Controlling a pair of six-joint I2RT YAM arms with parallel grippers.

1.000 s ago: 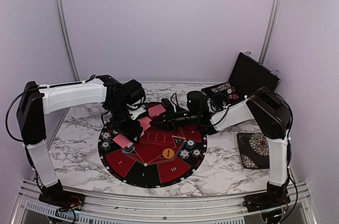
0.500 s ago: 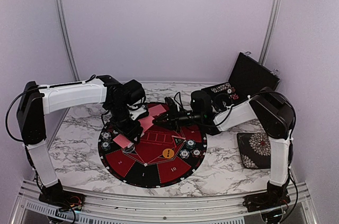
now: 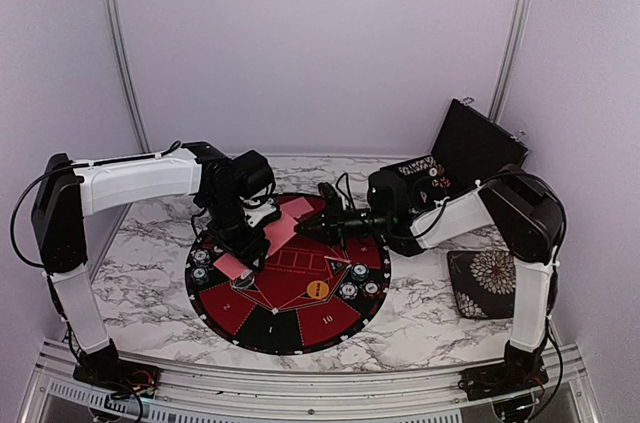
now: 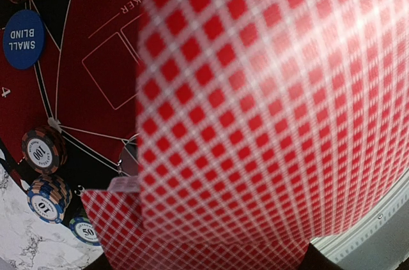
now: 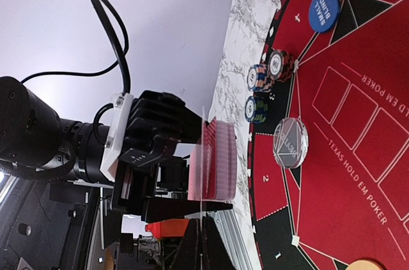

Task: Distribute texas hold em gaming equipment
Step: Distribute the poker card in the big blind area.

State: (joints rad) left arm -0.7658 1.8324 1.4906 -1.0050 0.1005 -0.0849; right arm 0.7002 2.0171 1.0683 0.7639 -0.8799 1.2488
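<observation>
My left gripper (image 3: 243, 255) hangs over the left side of the round red-and-black poker mat (image 3: 290, 318). It is shut on a deck of red-checked playing cards (image 3: 232, 266), which the right wrist view shows side-on as the deck (image 5: 223, 158). My right gripper (image 3: 305, 227) is shut on a single card (image 3: 283, 227), held edge-on between the right fingertips (image 5: 202, 217). That card (image 4: 268, 91) fills most of the left wrist view, with the deck (image 4: 115, 232) below it at the left gripper (image 4: 208, 262). Chip stacks (image 4: 43, 149) and a blue Small Blind disc (image 4: 23, 39) lie on the mat.
More chip stacks (image 3: 358, 286) and an orange disc (image 3: 317, 290) sit on the mat's right half. A clear round dealer disc (image 5: 291, 142) lies on the mat's left half. An open black case (image 3: 465, 148) stands at the back right, with a flower-patterned tray (image 3: 480, 283) in front of it.
My right arm has drawn back to the right, taking the single card slightly away from the deck. The left arm and the deck have not moved.
</observation>
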